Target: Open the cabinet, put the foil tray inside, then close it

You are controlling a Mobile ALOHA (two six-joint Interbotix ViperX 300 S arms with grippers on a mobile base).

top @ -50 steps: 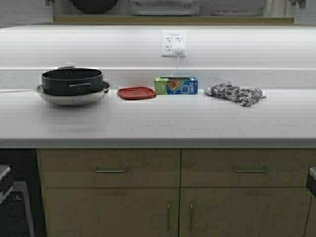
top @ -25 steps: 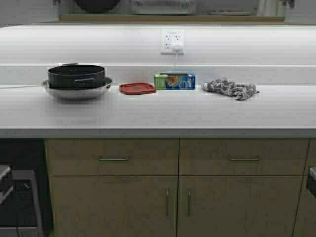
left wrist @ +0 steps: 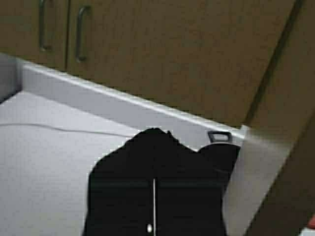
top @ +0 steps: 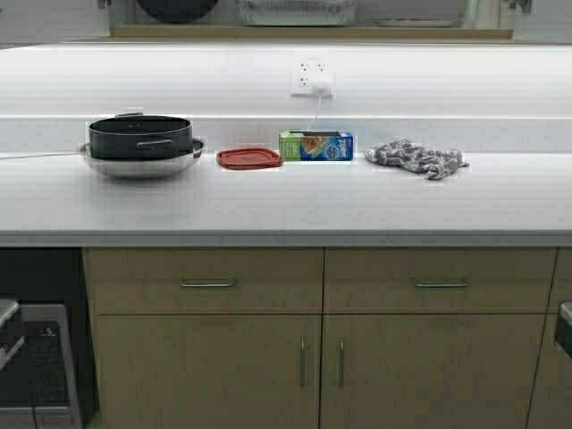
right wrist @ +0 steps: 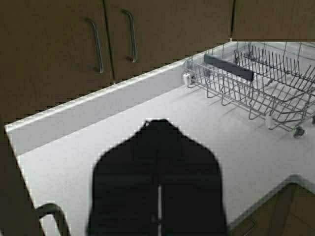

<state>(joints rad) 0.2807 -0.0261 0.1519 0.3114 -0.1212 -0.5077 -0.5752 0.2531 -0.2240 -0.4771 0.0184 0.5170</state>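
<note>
Parts of the 2 arms show at the left and right edges of the high view. Each also appears in its own wrist view, as a dark silhouette at the near edge of the picture.

The left tool point(left wrist: 154, 147) is closed: its 2 fingers meet along a thin straight seam down the middle of the black shape, tapering to a blunt tip. It hangs above a pale desk surface, touching nothing and carrying nothing.

The right tool point(right wrist: 158, 135) has the same pose, fingers pressed together along a narrow centre line, tip rounded, held clear above the desk with nothing between its fingers.
</note>
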